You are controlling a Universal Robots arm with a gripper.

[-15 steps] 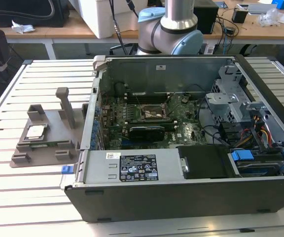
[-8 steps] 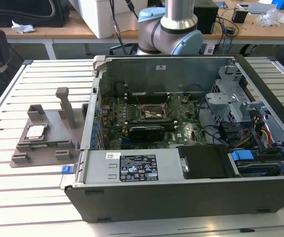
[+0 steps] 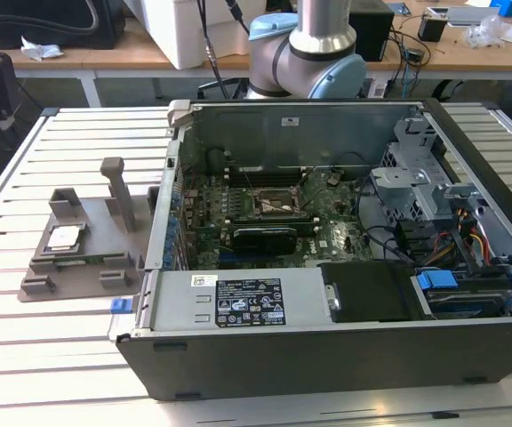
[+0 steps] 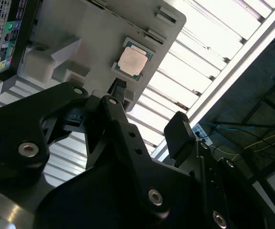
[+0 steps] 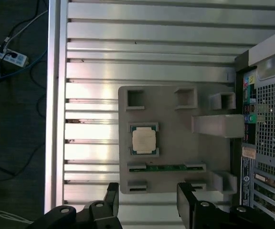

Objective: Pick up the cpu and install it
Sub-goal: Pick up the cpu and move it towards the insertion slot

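The end effector (image 5: 149, 206) hovered empty, fingers spread, above the tabletop (image 5: 94, 71). The cpu (image 5: 143, 140) lay flat in its grey tray (image 5: 180, 145), beside the computer case (image 3: 327, 356). A clean grasp likely needed the fingers centred squarely on opposite chip edges.

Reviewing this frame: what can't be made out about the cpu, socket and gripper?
Exterior view: socket too small to tell whether it is empty.
Exterior view: arm cut off by the top edge.
First wrist view: gripper cut off by the bottom edge; its height over the cpu unclear.
Second wrist view: gripper body hides part of the holder tray.
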